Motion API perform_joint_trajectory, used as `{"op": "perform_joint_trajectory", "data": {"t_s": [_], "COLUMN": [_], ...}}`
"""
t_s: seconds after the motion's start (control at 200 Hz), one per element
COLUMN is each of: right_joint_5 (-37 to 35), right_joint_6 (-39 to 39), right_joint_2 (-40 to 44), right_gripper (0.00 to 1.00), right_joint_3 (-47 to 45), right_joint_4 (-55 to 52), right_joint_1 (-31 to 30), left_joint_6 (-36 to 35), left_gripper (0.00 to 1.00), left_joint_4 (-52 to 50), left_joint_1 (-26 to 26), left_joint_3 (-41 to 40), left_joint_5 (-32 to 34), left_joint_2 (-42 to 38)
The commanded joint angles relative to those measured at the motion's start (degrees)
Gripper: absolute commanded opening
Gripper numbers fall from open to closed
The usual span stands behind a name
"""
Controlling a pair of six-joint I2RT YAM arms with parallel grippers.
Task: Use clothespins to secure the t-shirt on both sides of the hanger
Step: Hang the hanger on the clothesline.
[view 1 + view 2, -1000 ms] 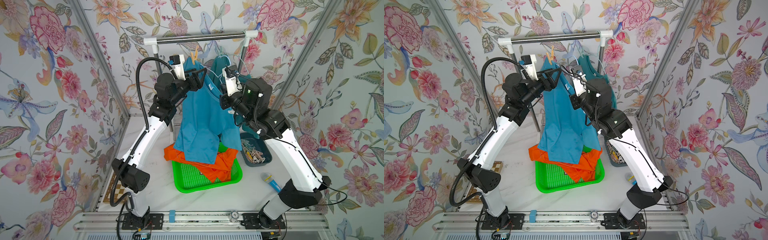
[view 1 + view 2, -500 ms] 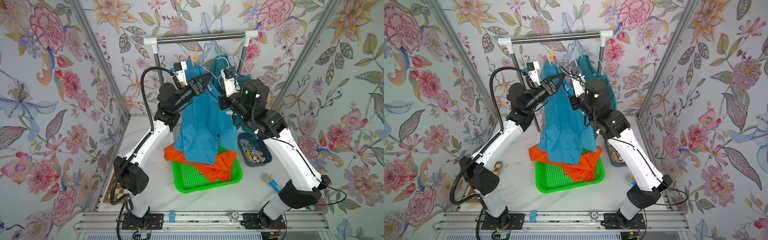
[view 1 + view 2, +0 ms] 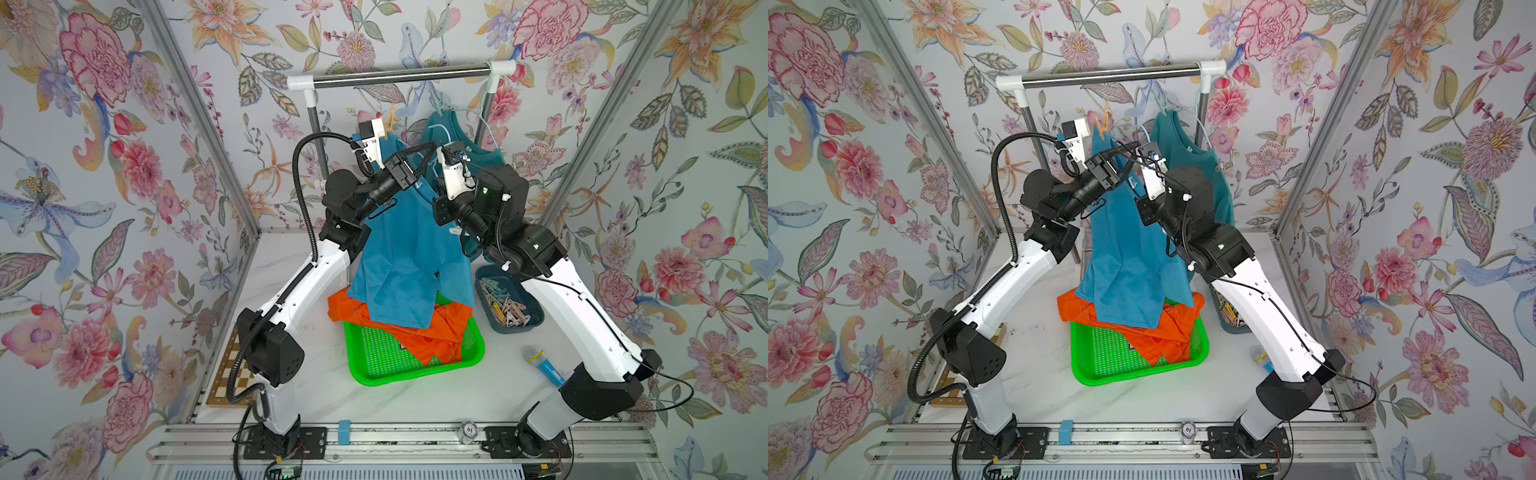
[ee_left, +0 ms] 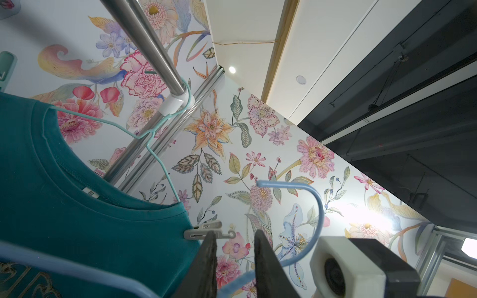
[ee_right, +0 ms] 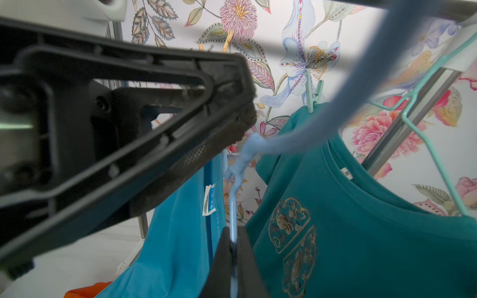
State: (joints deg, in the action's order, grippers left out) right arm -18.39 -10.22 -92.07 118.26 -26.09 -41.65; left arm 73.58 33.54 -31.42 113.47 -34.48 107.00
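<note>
Both top views are bright and evenly lit from above, with only soft, faint shadows on the white table point(image 3: 415, 399). The wide lens tilts the frame posts point(image 3: 201, 124) outward toward the left and right edges. In the left wrist view a ceiling lamp point(image 4: 232, 69) glows, and a washed-out patch of glare sits on the wallpaper point(image 4: 361, 214). In the right wrist view the left gripper point(image 5: 245, 113) and the blue hanger point(image 5: 366, 77) lie close to the lens and out of focus, while the teal t-shirt point(image 5: 361, 232) is sharper.
</note>
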Motion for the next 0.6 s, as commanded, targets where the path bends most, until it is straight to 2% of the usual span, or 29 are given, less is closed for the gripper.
{"op": "perform_joint_trajectory", "data": {"t_s": [0.0,0.045,0.13,0.295,0.515,0.596], "right_joint_5": [-0.1,-0.56,-1.29,-0.95,0.41,0.55], "right_joint_6": [0.51,0.17,-0.33,-0.31,0.28,0.37], "right_joint_2": [3.02,3.13,3.55,4.88,6.56,6.5], "right_gripper": [0.0,0.0,0.0,0.0,0.0,0.0], "right_joint_3": [-0.39,-0.39,-0.65,-1.39,-3.96,-4.4], "right_joint_4": [5.26,5.45,6.01,7.05,7.79,7.88], "right_joint_1": [-0.36,-0.28,-0.01,0.69,0.08,-0.32], "left_joint_6": [0.86,0.92,0.35,-3.23,-1.78,-0.69], "left_gripper": [0.28,0.29,0.38,0.44,0.44,0.38], "left_joint_4": [0.31,0.71,1.22,-1.73,-4.44,-3.37], "left_joint_1": [-0.99,-1.04,-0.93,-0.85,-1.26,-1.71], "left_joint_3": [1.3,0.33,-3.1,-8.53,-0.45,2.11], "left_joint_5": [-1.12,-1.16,-0.48,2.41,1.26,1.0], "left_joint_2": [1.12,0.56,-1.7,-6.18,-1.3,0.21]}}
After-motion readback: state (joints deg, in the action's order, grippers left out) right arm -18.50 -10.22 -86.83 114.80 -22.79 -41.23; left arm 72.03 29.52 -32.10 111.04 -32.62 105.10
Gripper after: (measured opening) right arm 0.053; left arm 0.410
